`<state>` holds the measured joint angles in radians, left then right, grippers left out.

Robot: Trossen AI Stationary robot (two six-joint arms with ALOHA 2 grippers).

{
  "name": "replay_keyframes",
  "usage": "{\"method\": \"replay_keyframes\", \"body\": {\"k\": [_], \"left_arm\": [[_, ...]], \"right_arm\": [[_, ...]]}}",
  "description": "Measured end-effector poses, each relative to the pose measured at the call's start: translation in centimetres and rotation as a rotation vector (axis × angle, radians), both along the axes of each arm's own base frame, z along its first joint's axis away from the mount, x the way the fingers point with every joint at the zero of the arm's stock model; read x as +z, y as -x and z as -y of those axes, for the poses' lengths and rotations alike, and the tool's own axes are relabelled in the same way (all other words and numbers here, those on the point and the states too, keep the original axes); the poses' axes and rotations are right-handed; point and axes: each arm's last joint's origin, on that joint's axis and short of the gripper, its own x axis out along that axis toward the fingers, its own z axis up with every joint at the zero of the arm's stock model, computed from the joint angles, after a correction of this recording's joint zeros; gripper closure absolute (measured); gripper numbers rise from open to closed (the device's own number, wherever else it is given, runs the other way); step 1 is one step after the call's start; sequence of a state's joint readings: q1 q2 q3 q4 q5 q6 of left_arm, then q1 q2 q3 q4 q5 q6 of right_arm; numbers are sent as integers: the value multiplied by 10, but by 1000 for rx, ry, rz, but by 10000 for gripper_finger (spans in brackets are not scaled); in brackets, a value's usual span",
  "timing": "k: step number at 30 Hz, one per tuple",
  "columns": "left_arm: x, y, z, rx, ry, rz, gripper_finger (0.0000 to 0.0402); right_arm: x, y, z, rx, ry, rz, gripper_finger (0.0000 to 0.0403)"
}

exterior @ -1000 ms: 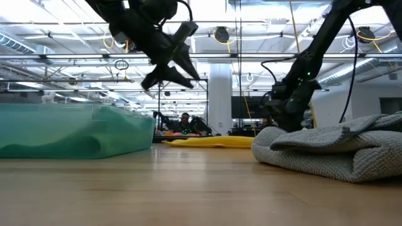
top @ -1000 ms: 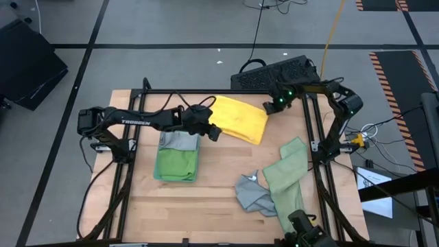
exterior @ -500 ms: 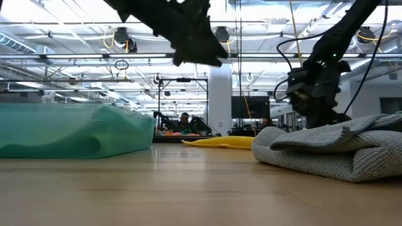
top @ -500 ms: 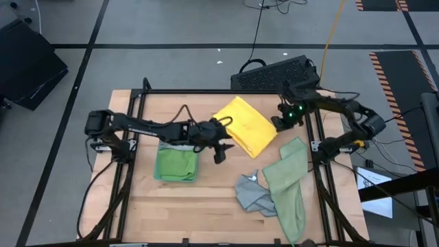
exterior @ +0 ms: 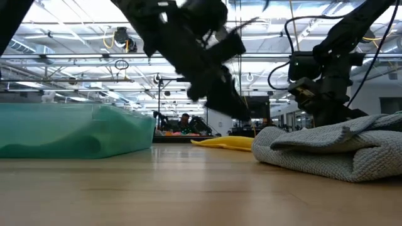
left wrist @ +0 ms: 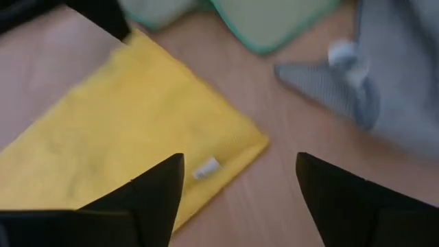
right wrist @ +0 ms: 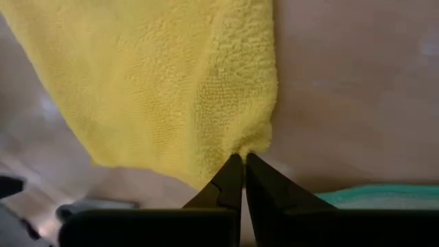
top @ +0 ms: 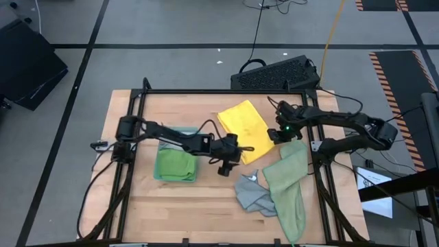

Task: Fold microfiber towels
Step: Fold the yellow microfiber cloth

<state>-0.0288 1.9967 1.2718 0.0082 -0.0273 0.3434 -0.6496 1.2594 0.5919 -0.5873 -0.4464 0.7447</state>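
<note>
The yellow towel (top: 245,130) lies flat on the tabletop (top: 206,199) toward the far edge, a little right of the middle, with one corner pointing at the far edge. In the left wrist view a small white tag (left wrist: 206,167) shows near its edge.

The right gripper (top: 274,135) is at the towel's right corner; its jaws are clenched on that corner, as the right wrist view shows, with the yellow cloth (right wrist: 171,82) bunched at the fingertips (right wrist: 230,180).

The left gripper (top: 226,167) hangs over the near edge of the yellow towel, close to the tabletop's middle. Its jaws are spread wide and grasp nothing; in the left wrist view the two dark fingers (left wrist: 151,199) stand apart above the towel's edge and the bare wood.

Toward the left edge a bright green towel (top: 176,165) lies folded, with a grey towel (top: 180,136) partly showing at its far side under the left arm. Whether the two are stacked I cannot tell.

Toward the right near corner a pale sage towel (top: 288,185) stretches in a long, loose strip toward the near edge, and a crumpled grey towel (top: 252,195) lies touching its left side.

Off the tabletop, past the far edge, sits a black perforated box (top: 274,74).
</note>
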Motion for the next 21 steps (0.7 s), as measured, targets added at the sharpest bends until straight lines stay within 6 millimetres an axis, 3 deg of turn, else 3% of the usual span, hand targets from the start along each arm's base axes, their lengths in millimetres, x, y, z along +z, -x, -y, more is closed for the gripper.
{"method": "replay_keyframes", "body": {"k": [13, 21], "left_arm": [[-26, -17, 3, -265, -183, 2, 165], [-42, -22, -3, -299, -263, 12, 200]], "right_arm": [[5, 4, -2, -27, 24, -14, 255], [5, 3, -2, 0, 38, -8, 223]]}}
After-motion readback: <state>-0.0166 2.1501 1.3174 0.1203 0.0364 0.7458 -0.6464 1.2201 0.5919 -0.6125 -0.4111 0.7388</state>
